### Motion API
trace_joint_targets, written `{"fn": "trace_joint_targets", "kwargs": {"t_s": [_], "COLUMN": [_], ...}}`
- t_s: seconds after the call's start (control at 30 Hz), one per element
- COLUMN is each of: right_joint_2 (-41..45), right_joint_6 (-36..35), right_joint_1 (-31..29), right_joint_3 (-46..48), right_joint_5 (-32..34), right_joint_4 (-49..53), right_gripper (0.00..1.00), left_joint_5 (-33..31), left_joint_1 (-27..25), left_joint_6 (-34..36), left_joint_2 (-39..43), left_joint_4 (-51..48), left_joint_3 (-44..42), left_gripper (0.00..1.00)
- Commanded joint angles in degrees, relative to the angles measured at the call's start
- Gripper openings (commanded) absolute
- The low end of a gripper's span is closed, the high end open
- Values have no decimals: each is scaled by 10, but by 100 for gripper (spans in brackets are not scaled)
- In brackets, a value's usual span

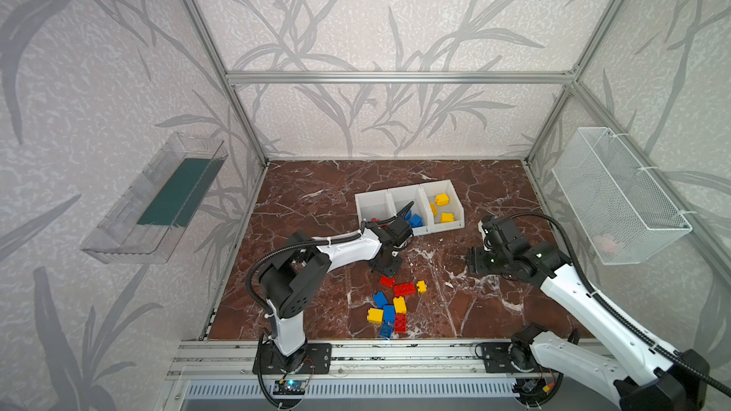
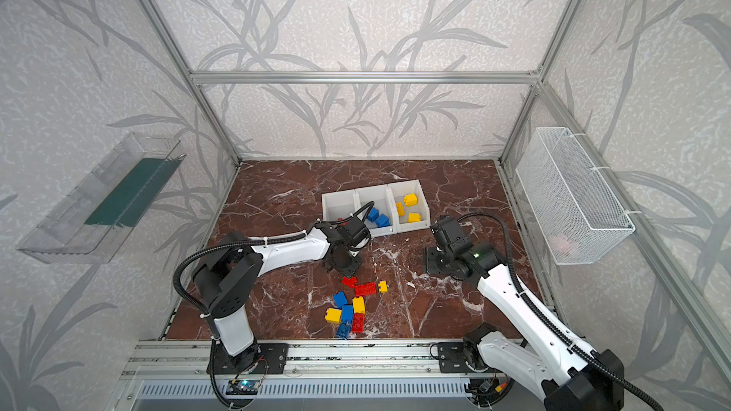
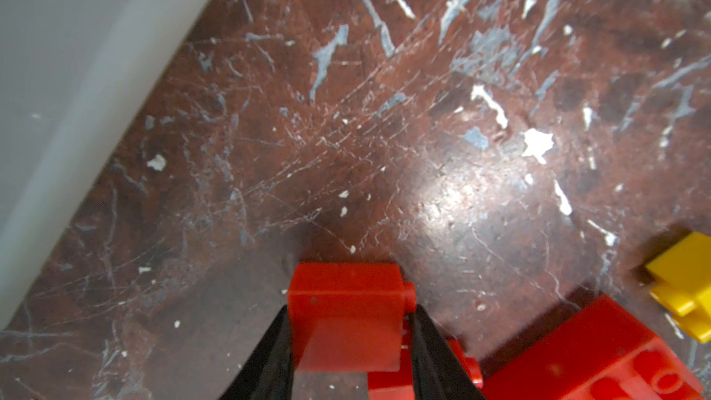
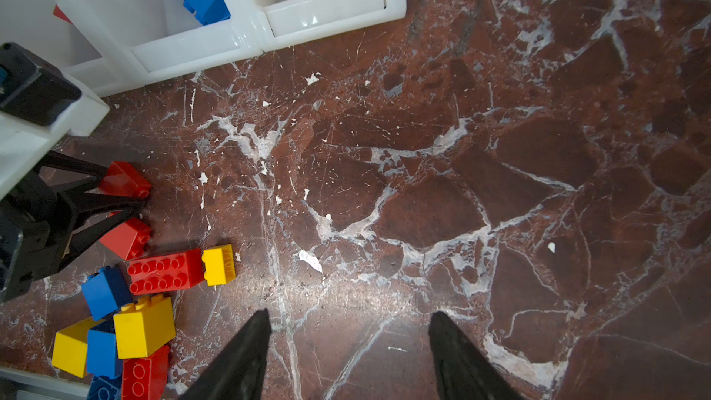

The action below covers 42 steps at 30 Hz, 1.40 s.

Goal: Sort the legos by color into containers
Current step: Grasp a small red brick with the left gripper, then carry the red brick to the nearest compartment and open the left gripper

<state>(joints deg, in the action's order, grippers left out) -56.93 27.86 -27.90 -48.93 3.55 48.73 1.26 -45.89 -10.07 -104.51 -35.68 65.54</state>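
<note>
fingers (image 3: 277, 355) low, seemingly clasped on red brick (image 3: 346, 317)

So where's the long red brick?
In both top views the long red brick lies near the middle, just near-side of the left claw, a yellow brick at its right end.

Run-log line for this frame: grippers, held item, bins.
left gripper: shut on small red brick | right gripper: open, empty | white bins: blue bricks, yellow bricks inside | pile: unsorted on table
</note>
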Motion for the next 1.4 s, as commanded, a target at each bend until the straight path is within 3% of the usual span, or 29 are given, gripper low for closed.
{"fn": "trace_joint_targets", "kwargs": {"t_s": [0.0,0.3,0.73,1.07,1.37], "right_joint_2": [10,13,21,36,35], "right_joint_6": [4,-1,-4,0,1], "right_joint_1": [0,0,0,1,0], "right_joint_3": [7,1,-1,7,14], "right_joint_5": [1,4,0,5,2], "right_joint_4": [0,7,15,28,25], "right_gripper": [67,67,67,67,67], "left_joint_5": [1,-31,-11,-13,-18], "left_joint_1": [-3,12,135,153,157], "left_joint_6": [-2,-14,9,7,3], "left_joint_2": [14,54,-1,-44,-44], "left_joint_4": [-2,-15,-7,9,13], "left_joint_3": [16,94,204,226,226], "left_gripper": [40,40,40,43,55]}}
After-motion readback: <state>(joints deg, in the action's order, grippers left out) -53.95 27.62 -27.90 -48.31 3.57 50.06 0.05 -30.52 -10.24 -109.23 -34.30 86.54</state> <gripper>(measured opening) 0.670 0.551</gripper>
